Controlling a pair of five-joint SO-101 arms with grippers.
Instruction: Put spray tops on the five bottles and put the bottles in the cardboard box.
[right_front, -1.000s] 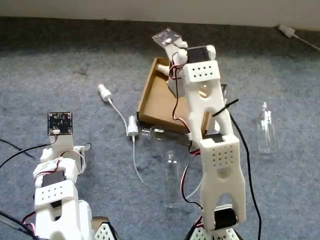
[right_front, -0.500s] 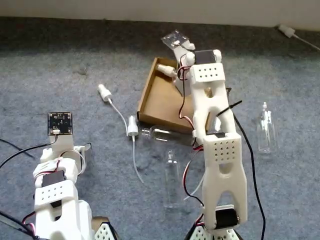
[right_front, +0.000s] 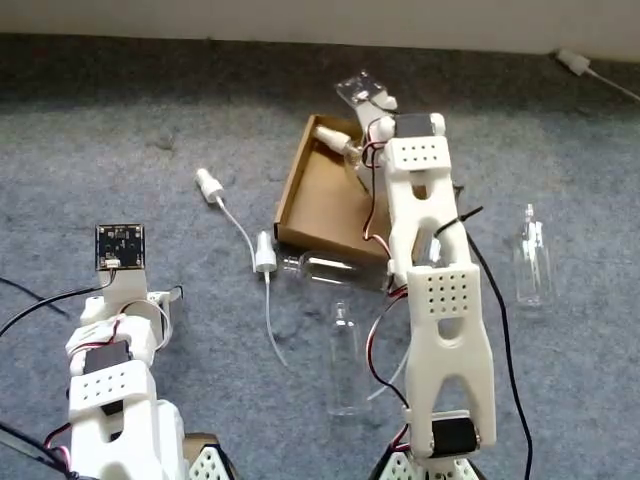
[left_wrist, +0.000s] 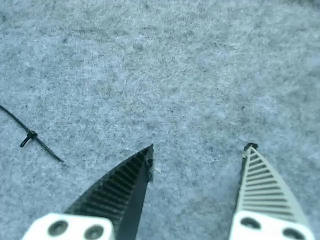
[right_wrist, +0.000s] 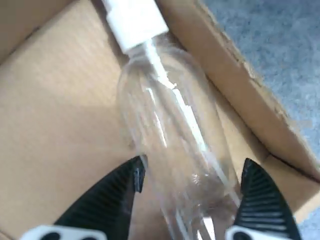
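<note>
A clear bottle (right_wrist: 170, 120) with a white spray top (right_wrist: 135, 20) lies in the cardboard box (right_wrist: 55, 100), along one wall. My right gripper (right_wrist: 192, 167) is open, one finger on each side of the bottle's lower half. In the high view the same bottle (right_front: 335, 138) lies at the far end of the box (right_front: 315, 200), under the right gripper (right_front: 355, 150). My left gripper (left_wrist: 199, 147) hangs open over bare grey carpet at the near left with nothing between its fingers.
Two loose spray tops (right_front: 208, 183) (right_front: 264, 250) with long tubes lie left of the box. One open bottle (right_front: 325, 268) lies against the box's near wall, another (right_front: 343, 355) nearer me, a third bottle (right_front: 531, 258) at the right. A black tie (left_wrist: 30, 136) lies on the carpet.
My right arm has swung to the right and a little farther over the box. The bottle in the box has stayed put. The left arm has not moved.
</note>
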